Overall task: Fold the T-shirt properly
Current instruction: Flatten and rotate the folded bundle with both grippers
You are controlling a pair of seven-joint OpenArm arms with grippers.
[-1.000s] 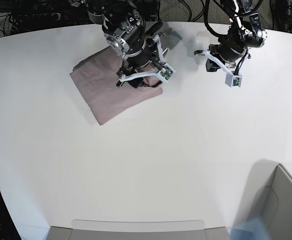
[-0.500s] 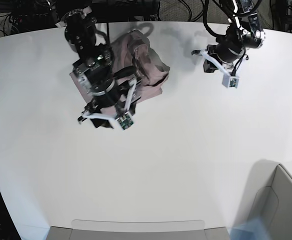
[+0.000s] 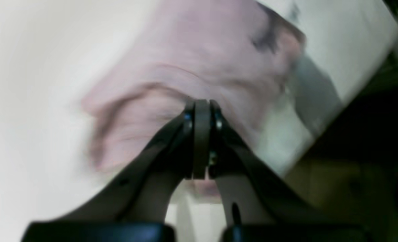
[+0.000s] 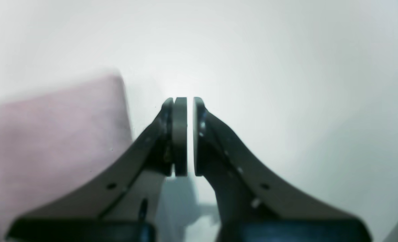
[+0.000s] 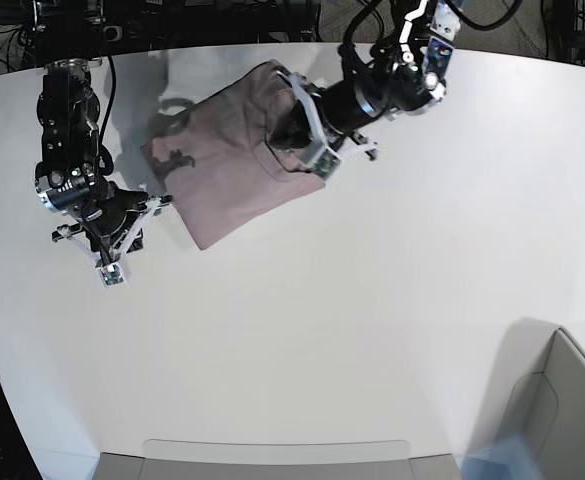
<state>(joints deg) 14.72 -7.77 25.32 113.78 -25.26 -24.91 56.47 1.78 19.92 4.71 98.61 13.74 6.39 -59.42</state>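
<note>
The pink T-shirt (image 5: 222, 160) lies folded and somewhat rumpled on the white table (image 5: 372, 300), left of centre. My left gripper (image 5: 320, 160) hovers at the shirt's right edge, fingers pressed together. In the left wrist view the left gripper (image 3: 201, 104) is shut, with the blurred T-shirt (image 3: 185, 67) just beyond its tips. My right gripper (image 5: 107, 272) is off the shirt, near the table's left edge. The right wrist view shows the right gripper (image 4: 184, 99) with only a thin slit between its pads and nothing in it. The T-shirt (image 4: 51, 134) lies to its left.
A grey bin (image 5: 562, 400) stands at the front right corner. A flat grey tray edge (image 5: 272, 455) runs along the table's front. Dark cables and equipment lie behind the table's rear edge.
My right gripper swung left off the shirt and closed. My left arm moved left from bare table to the shirt's right edge. The raised fabric has dropped flat.
</note>
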